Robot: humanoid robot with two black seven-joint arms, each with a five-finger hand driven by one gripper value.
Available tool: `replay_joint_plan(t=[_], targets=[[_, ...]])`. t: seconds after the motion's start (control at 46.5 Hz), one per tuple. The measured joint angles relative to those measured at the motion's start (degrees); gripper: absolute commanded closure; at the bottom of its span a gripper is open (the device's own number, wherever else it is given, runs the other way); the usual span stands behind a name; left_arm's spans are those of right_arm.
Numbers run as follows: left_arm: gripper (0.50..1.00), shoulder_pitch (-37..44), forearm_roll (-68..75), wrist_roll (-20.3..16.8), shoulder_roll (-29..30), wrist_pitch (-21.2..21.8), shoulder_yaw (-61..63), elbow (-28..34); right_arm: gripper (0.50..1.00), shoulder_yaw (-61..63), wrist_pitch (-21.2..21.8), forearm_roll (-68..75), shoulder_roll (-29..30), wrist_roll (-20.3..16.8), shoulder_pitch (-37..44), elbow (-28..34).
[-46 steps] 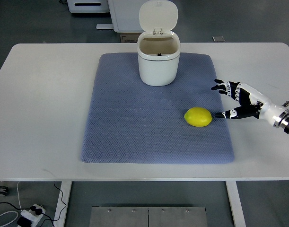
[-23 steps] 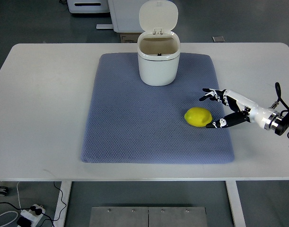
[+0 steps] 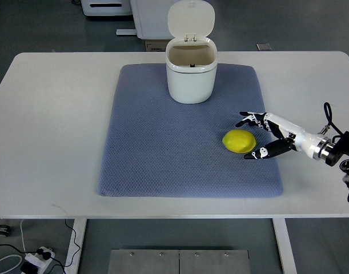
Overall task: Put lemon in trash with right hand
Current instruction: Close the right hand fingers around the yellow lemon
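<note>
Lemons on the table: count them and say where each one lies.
1. The lemon lies on the blue mat, toward its right side, in front of the open trash bin. The inside of the bin shows nothing yellow.

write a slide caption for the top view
Open right robot hand reaches around a lemon on a blue mat, open-lidded trash bin behind.

The surface [image 3: 54,125] looks like smooth white laminate with a matt finish. On it lies a blue-grey cloth mat [image 3: 163,154], woven with a fine dimpled texture. At twelve o'clock on the mat, the bin [image 3: 191,74] is glossy white plastic, lid included. The lemon [image 3: 239,141] has a bright, faintly pebbled yellow skin. The right hand [image 3: 260,137] is hard white and black plastic, slightly shiny.
</note>
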Motion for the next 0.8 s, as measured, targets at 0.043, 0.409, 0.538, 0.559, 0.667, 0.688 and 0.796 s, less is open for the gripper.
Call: replay_joint_plan(t=[0.043,0.409,0.538,0.559,0.667,0.688,0.796], targets=[[0.500,0.00,0.00,0.00,0.00,0.00,0.00,0.00,0.500,0.00,0.00,-0.09,0.15,0.05,0.00,-0.03],[0.500,0.01,0.00,0.00,0.00,0.00,0.00,0.00,0.540,-1.86,-2.41,-0.24,1.60,-0.10,0.38,-0.98],[0.500,0.01,0.00,0.00,0.00,0.00,0.00,0.00,0.605,-2.02,-3.58,-0.22,2.75,-0.46,0.46,-1.79],[0.500,0.01,0.00,0.00,0.00,0.00,0.00,0.00,0.617,-2.03,-3.64,-0.21,2.86,-0.49,0.50,-1.83],[0.500,0.01,0.00,0.00,0.00,0.00,0.00,0.00,0.707,-2.03,-3.70,-0.13,2.94,-0.94,0.75,-1.88],[0.500,0.01,0.00,0.00,0.00,0.00,0.00,0.00,0.726,-2.03,-3.70,-0.12,2.94,-1.12,0.90,-1.88],[0.500,0.01,0.00,0.00,0.00,0.00,0.00,0.00,0.802,-2.15,-3.70,-0.11,2.94,-1.91,1.43,-1.89]])
